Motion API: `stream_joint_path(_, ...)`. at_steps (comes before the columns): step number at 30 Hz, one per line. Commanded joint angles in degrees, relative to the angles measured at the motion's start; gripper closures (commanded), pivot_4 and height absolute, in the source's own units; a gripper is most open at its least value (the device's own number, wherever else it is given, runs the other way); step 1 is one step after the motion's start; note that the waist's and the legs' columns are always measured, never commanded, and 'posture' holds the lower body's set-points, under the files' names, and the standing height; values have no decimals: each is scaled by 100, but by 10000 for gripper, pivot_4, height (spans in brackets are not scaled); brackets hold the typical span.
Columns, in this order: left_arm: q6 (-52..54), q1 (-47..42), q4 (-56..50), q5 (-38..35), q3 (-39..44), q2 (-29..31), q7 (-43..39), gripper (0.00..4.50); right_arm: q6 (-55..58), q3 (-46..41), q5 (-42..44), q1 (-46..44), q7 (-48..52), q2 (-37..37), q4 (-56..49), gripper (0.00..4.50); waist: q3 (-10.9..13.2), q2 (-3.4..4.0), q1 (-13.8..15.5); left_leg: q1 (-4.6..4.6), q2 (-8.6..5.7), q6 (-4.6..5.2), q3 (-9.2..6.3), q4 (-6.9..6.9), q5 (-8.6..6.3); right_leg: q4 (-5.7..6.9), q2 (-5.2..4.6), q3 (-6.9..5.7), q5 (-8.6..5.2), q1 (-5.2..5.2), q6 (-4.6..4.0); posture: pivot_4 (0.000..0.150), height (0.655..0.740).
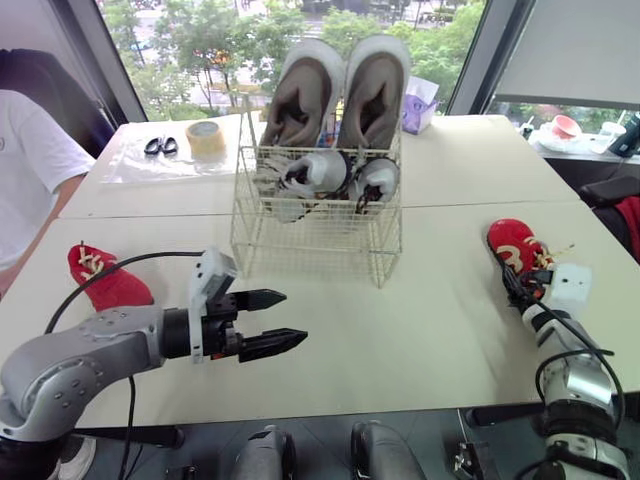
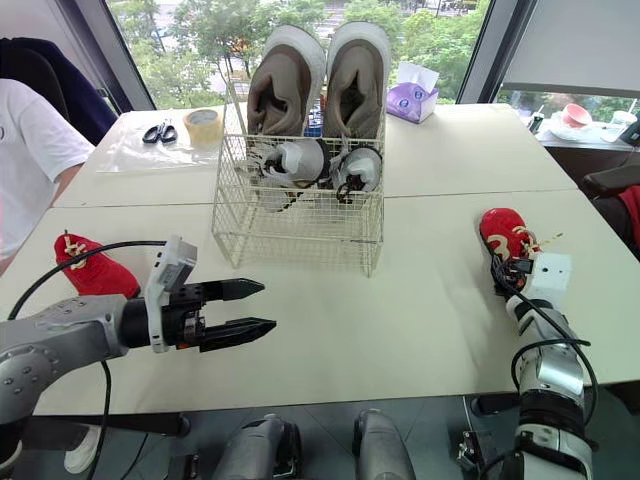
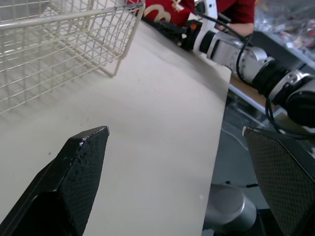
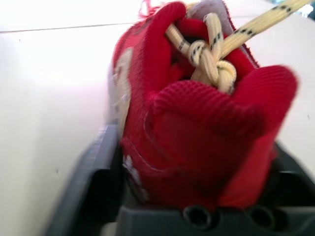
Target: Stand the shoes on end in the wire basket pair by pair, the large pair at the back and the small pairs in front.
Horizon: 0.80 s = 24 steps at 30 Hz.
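Evidently clamped on the heel end of a red shoe (image 1: pixel 512 243) with the right pincer (image 1: pixel 520 280), at the right side of the worktop (image 1: pixel 440 330), well apart from the basket (image 1: pixel 300 240). Probably light and soft: knit upper, apt to give under the pads. Best held low at the stiffer heel, never by the loose laces (image 4: pixel 211 54), likely to snag on wire.

Left pincer (image 1: pixel 293 320) wide and empty, hovering over bare worktop just in front of the basket. Other red shoe (image 1: pixel 108 283) lying just beyond that arm, near the left edge, close to a person (image 1: pixel 25 170).

Inside the basket, large brown pair (image 1: pixel 340 90) on end at the back, small grey pair (image 1: pixel 335 172) before it. Front strip seemingly free, though judged a tight fit for two more.

Farther off, tape (image 1: pixel 206 138), scissors (image 1: pixel 160 146) and a tissue box (image 1: pixel 420 105), all out of the path.
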Motion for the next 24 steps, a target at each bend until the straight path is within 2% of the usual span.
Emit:
stream_joint_path(1,73,-143,-111,-127,470,208,485,0,-231,-4,16,-140,46,-82,286,24533,0,-3,-2,7,0,0,0,0,0,0,0,0,0,7,0,1500,7400)
stream_joint_path(3,106,-265,-100,-22,661,319,867,0,-315,-19,18,-146,21,-105,259,24534,0,-3,-1,20,0,0,1,-3,0,0,-1,2,0,17,0,1500,7400)
stream_joint_path(6,425,-453,239,21,865,798,1006,0,-306,-246,115,-205,-546,-34,-797,24535,6,9,2,22,0,-2,3,-8,0,-1,-1,5,0,16,0,1500,7400)
stream_joint_path(9,375,-572,788,-797,1349,692,634,0,-130,-372,209,-626,-1087,-84,-1667,24535,16,33,-7,20,-6,-11,26,-30,6,5,-4,25,-1,-11,4,1500,7400)
stream_joint_path(11,511,-886,1387,-1683,1605,684,378,0,77,-184,201,-1220,-1117,-306,-2204,24535,20,33,-22,20,-1,-17,30,-38,9,7,1,27,0,-18,6,1500,7400)
stream_joint_path(13,541,-1245,1959,-2266,1766,686,401,0,376,-35,360,-1761,-1044,-490,-2725,24535,23,37,-24,19,0,-23,31,-41,13,12,3,27,0,-25,6,1500,7400)
stream_joint_path(17,273,-2308,3007,-2547,1891,629,817,0,1202,378,1155,-3105,-166,-1195,-3646,24535,26,37,9,20,2,-31,22,-54,18,24,11,21,-2,-29,8,1500,7400)
stream_joint_path(21,228,-3134,3615,-2962,1883,452,1109,0,1896,924,1889,-3665,955,-1589,-4056,24535,12,-5,37,21,4,-27,11,-58,16,13,8,2,-8,-12,23,1500,7400)
stream_joint_path(24,219,-3828,3918,-3220,1932,441,1173,0,2083,1812,1905,-4207,1989,-1727,-4206,24535,28,-39,11,20,-1,-14,19,-43,8,5,-4,5,-6,-3,24,1500,7400)
